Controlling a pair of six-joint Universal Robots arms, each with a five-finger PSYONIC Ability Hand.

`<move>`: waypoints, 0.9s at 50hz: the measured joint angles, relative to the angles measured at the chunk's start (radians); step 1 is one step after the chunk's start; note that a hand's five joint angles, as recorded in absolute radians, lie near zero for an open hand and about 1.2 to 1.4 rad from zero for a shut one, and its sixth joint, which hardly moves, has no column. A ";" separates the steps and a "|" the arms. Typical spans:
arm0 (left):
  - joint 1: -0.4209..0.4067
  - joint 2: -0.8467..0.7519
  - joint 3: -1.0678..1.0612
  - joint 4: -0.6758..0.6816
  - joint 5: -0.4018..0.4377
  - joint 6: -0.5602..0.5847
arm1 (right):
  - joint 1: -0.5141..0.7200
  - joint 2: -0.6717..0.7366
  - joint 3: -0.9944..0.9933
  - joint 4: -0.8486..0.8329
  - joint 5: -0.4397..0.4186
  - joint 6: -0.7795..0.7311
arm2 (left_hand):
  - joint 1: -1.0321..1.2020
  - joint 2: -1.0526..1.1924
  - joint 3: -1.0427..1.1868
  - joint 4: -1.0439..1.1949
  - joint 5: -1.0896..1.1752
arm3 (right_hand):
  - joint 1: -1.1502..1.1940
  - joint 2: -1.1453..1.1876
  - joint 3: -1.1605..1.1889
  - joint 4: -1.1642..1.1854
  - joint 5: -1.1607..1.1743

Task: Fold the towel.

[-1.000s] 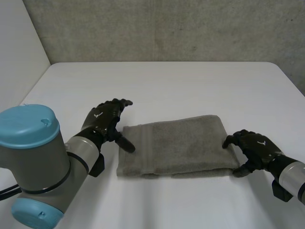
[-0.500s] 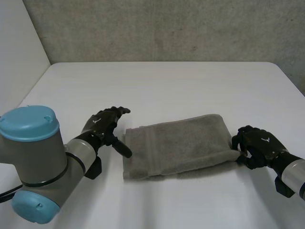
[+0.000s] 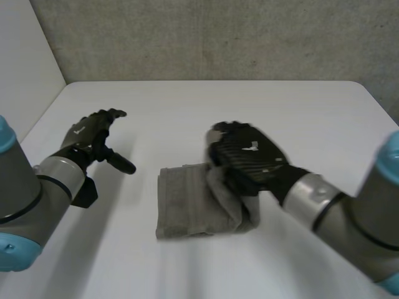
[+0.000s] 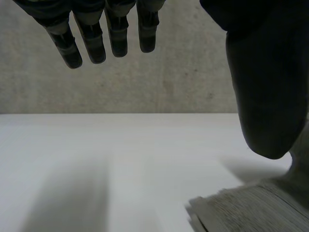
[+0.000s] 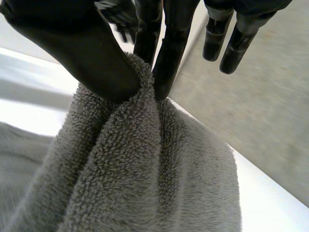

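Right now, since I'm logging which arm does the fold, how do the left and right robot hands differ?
The right robot hand pinches the towel between thumb and fingers; the left robot hand holds nothing, fingers relaxed. The right robot hand is over the towel; the left robot hand is beside it, apart. Both are black.

Table (image 3: 249, 106): white, far corners rounded.
Wall (image 3: 218, 37): grey concrete, behind the table's far edge.
Panel (image 3: 25, 50): white, along the table's left side.

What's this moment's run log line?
right hand: shut on towel, end lifted over middle | left hand: open, off towel | fold: unfinished
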 measured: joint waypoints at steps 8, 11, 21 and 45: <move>0.051 0.021 -0.019 0.002 0.000 0.000 | 0.162 0.167 -0.151 0.027 0.042 -0.007 | 0.000 0.000 0.000 0.000 0.000 | 0.000 0.000 0.000 0.000 0.000; 0.059 0.023 -0.024 0.004 0.000 0.000 | 0.197 0.217 -0.187 0.030 0.056 -0.009 | 0.000 0.000 0.000 0.000 0.000 | 0.000 0.000 0.000 0.000 0.000; 0.062 0.025 -0.030 0.010 0.000 0.000 | 0.282 0.330 -0.260 0.033 0.110 -0.011 | 0.000 0.000 0.000 0.000 0.000 | -0.094 -0.087 0.000 0.000 -0.089; -0.076 0.001 0.023 -0.017 0.010 -0.017 | -0.037 0.029 -0.089 0.158 0.082 0.374 | 0.000 0.000 0.000 0.000 0.000 | -1.019 -1.058 0.000 0.000 -1.081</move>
